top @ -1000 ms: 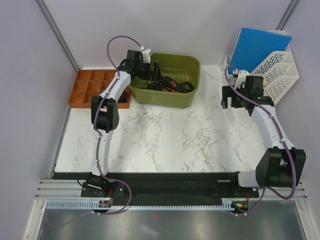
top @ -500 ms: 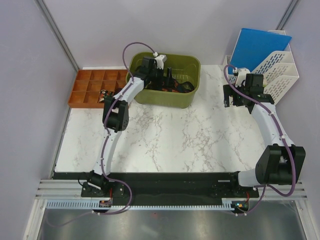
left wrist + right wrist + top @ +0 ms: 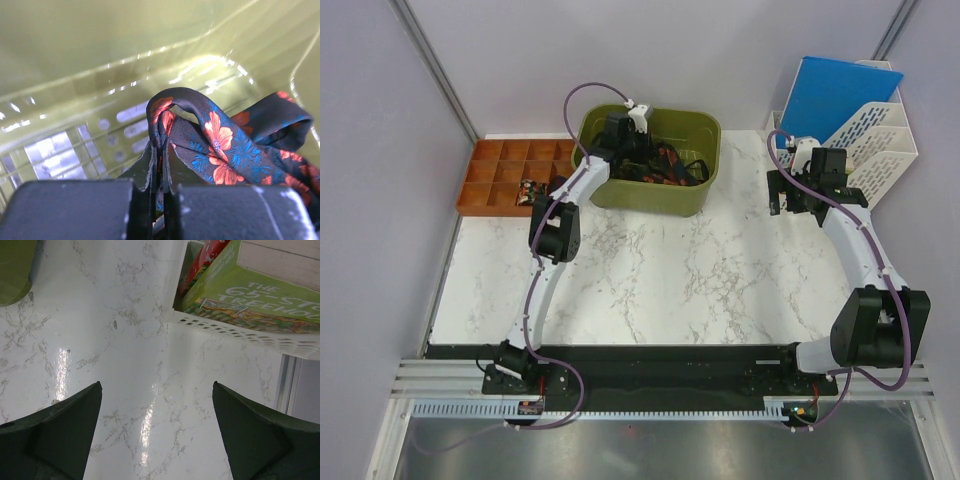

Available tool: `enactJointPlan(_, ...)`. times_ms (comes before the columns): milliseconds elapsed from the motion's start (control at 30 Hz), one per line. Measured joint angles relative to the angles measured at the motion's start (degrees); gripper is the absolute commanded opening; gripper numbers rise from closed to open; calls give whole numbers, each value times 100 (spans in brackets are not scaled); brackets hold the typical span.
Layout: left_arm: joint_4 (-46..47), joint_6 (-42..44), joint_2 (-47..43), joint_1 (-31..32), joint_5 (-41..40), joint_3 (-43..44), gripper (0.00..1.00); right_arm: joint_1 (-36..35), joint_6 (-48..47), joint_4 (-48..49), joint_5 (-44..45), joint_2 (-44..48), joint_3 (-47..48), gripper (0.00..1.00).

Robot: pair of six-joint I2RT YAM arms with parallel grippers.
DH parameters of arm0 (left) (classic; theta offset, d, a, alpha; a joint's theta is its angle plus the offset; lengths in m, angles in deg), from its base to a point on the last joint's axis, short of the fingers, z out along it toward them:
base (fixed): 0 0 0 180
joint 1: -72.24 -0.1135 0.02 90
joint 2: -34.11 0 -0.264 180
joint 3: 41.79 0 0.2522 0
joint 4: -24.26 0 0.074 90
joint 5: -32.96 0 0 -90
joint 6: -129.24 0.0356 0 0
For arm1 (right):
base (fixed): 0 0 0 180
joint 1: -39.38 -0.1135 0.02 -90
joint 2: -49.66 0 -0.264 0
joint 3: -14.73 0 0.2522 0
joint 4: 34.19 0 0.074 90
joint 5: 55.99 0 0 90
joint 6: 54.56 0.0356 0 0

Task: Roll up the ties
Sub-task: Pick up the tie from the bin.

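White marble bench (image 3: 650,280): green bin (image 3: 660,197) upper centre, orange divided tray (image 3: 485,187) upper left, white file rack (image 3: 882,150) upper right.

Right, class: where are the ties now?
In the top view, the ties lie in the green bin at the far edge, left of centre, beside the orange tray; the left gripper pinches one.

tie (image 3: 220,145) — far end cut off at right edge | left fingers (image 3: 146,172) — bases cut off at bottom edge
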Motion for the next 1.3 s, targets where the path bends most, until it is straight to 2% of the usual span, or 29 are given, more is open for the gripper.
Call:
enactJointPlan(200, 221, -44, -317, -2, -44, -2, 2, 0, 7, 4, -22, 17, -15, 98)
enactJointPlan(533, 638, -184, -1998, -2, -144, -33, 2, 0, 109, 11, -179, 212, -236, 98)
enactJointPlan(800, 667, -262, -2787, 26, -133, -74, 2, 0, 153, 63, -396, 310, -306, 98)
enactJointPlan(1067, -142, 42, -4037, 494, -212, -632, 2, 15, -63, 177, -1480, 686, -402, 98)
enactJointPlan(1300, -654, 389, -5359, 914, -496, -708, 2, 22, -85, 214, -2452, 1335, -529, 98)
